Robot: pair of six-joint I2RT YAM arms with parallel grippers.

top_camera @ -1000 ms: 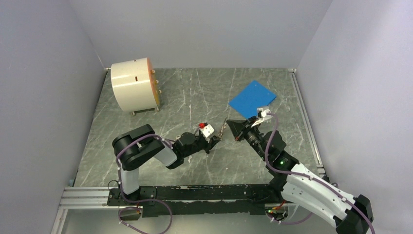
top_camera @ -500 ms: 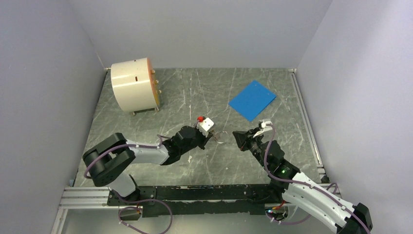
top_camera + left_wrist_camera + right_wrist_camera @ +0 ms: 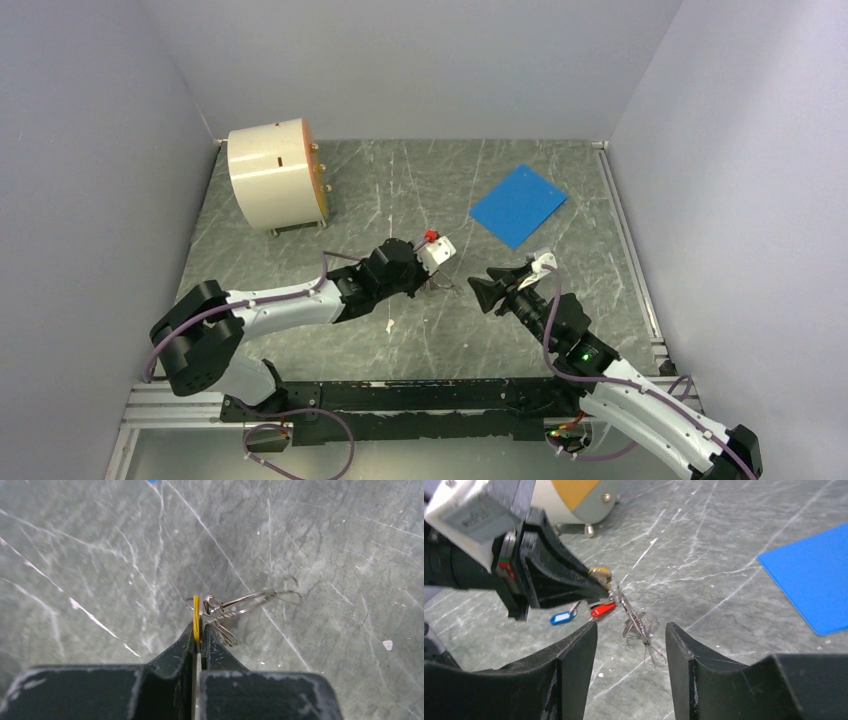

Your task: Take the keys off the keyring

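My left gripper (image 3: 200, 630) is shut on the edge of an orange-yellow key tag (image 3: 196, 614). From the tag, the thin silvery keyring (image 3: 245, 601) with its smaller loops sticks out to the right, just above the table. In the right wrist view the keyring (image 3: 636, 622) hangs edge-on below the left gripper (image 3: 604, 582). A red tag (image 3: 602, 609) and a blue tag (image 3: 561, 617) sit beside it; I cannot tell whether they hang or lie. My right gripper (image 3: 631, 628) is open, its fingers apart from the ring. From above, the right gripper (image 3: 487, 287) faces the left gripper (image 3: 428, 280).
A cream drum-shaped object (image 3: 275, 175) stands at the back left. A blue sheet (image 3: 518, 204) lies flat at the back right. A small white speck (image 3: 388, 325) lies on the grey marbled table (image 3: 400, 190) under the left arm. Walls close the sides.
The right gripper has opened, let go of the keyring and drawn back. The left arm has reached farther forward and right, carrying the ring by the yellow tag.
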